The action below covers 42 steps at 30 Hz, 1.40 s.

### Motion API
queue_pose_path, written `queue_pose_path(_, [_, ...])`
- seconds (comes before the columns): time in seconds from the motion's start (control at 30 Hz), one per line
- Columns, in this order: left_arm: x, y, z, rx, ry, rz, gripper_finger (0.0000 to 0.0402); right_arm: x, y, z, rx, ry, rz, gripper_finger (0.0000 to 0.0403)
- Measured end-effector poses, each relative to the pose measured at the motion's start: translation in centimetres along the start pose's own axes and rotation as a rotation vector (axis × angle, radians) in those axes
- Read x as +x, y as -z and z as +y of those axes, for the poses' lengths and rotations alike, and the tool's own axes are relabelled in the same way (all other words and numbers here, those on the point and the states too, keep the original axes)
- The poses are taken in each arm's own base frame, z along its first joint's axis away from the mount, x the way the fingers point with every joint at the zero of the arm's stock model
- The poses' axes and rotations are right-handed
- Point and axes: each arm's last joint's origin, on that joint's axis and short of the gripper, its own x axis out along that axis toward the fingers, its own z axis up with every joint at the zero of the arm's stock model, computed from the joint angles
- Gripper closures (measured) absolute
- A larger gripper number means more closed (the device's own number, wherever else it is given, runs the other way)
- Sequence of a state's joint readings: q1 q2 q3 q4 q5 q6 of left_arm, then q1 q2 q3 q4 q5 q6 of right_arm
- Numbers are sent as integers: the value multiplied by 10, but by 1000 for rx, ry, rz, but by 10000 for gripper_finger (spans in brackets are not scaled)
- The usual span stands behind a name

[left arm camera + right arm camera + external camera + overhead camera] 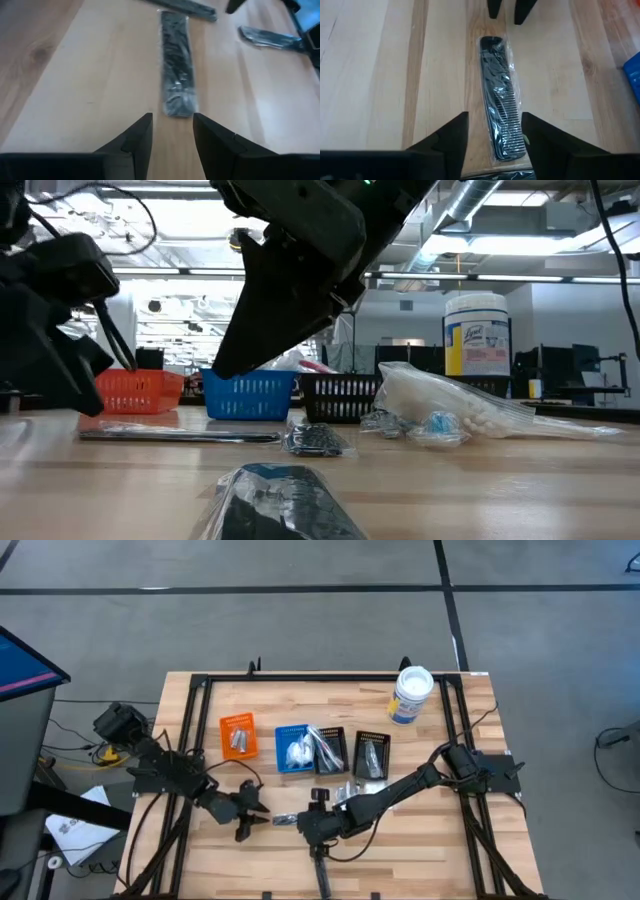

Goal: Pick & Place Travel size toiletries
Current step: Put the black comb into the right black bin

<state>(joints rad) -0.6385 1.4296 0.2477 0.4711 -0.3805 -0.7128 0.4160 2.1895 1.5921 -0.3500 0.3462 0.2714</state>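
**Grippers facing across a wrapped comb**

Table (440,830) of pale wood is filling the centre of the high view. Right gripper (300,824) is sitting low of centre, fingers (451,134) parted either side of one end of the clear-wrapped black comb (499,112), gripping nothing. Left gripper (262,814) is facing it from the left, jaws partly open and empty, just short of the comb's other end. Orange bin (238,735), blue bin (297,749) and black bins (371,753) are lining up above centre, holding other toiletries
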Motion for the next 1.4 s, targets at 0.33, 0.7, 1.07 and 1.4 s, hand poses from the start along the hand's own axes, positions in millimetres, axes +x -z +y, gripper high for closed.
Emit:
queue_pose_path(0.33, [4,-10,4,27,59,-17,263,0,0,0,0,0,1,198])
queue_pose_path(0.7, [15,0,8,14,15,22,263,0,0,1,0,-2,1,209])
queue_pose_path(1.07, [23,3,8,61,12,-18,263,0,1,1,-3,-1,2,215])
queue_pose_path(1.4, [23,4,8,61,2,-11,309,0,1,1,-3,-1,3,218])
